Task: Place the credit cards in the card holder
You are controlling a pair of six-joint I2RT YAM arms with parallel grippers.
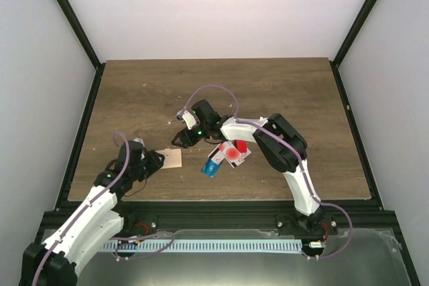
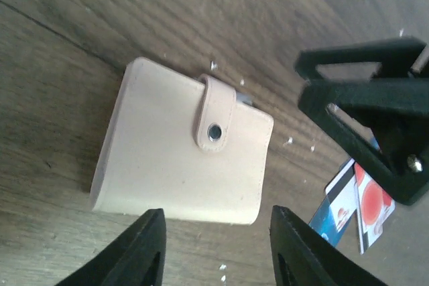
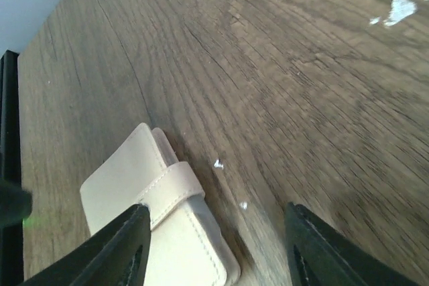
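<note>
The left arm pointed forward and a little to the right. The left fingers were spread apart and empty. The right arm was bent at the elbow and pointed left. The right fingers were spread apart and empty too.

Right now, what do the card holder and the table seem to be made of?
The card holder looks like matte beige leather or faux leather: stitched edges, shiny metal-looking snap. The table looks like matte wood or wood-print laminate, by its grain lines.
</note>
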